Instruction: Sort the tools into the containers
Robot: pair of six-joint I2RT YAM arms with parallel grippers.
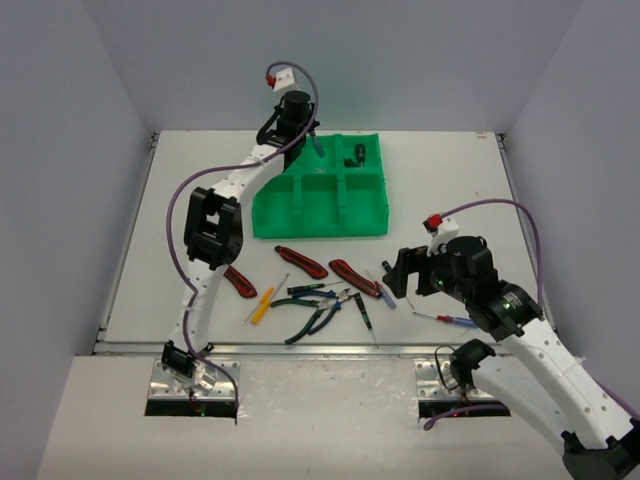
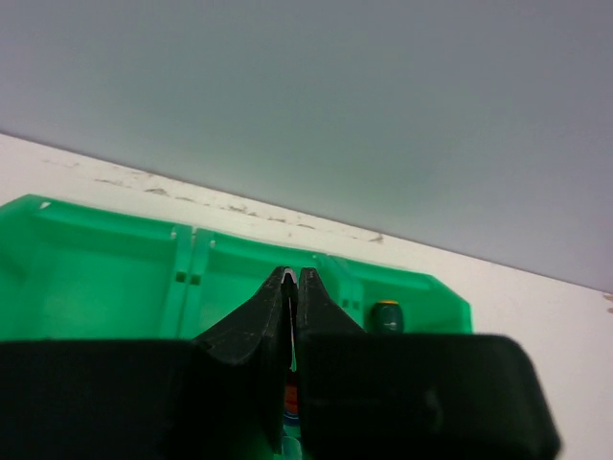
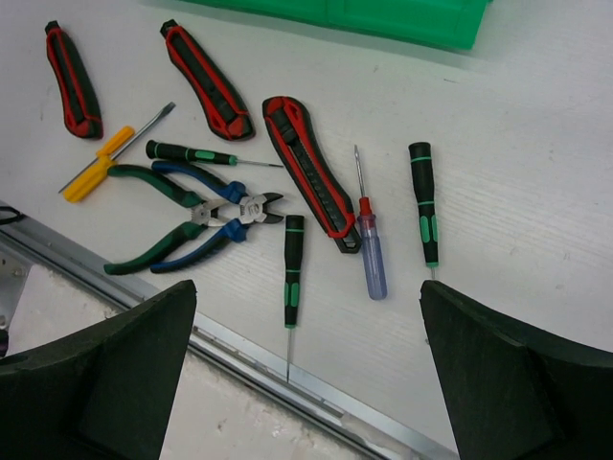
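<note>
Sorting barely begun: one tool binned, one in the grip.
The left gripper (image 2: 292, 278), pinched shut on a thin tool (image 1: 316, 143), hangs over the green tray (image 1: 318, 222), with a green-capped tool (image 2: 386, 314) lying just beyond its tips to the right. Beneath the wide-open right gripper (image 3: 305, 297), three knives (image 3: 306, 163), pliers (image 3: 182, 216), a yellow screwdriver (image 3: 96, 165) and small screwdrivers (image 3: 293, 273) lie unsorted.

"Where is the tray (image 1: 318, 215)?"

"At the back of the worktop (image 1: 450, 200), in the middle. A lone tool (image 1: 357, 155) lies in its back right box."

"And the rest?"

"In front of the tray. The left knife (image 3: 72, 81), middle knife (image 3: 206, 81) and right knife (image 3: 308, 172) lie side by side. The big screwdriver (image 3: 96, 172) and pliers (image 3: 225, 209) lie nearer the front edge. Small screwdrivers (image 3: 292, 268) lie on both sides of the right knife."

"The claws?"

"The left claw (image 2: 295, 276) is over the tray's back, pinching a thin tool (image 1: 316, 143). The right claw (image 1: 393, 275) hangs over the row's right end."
</note>
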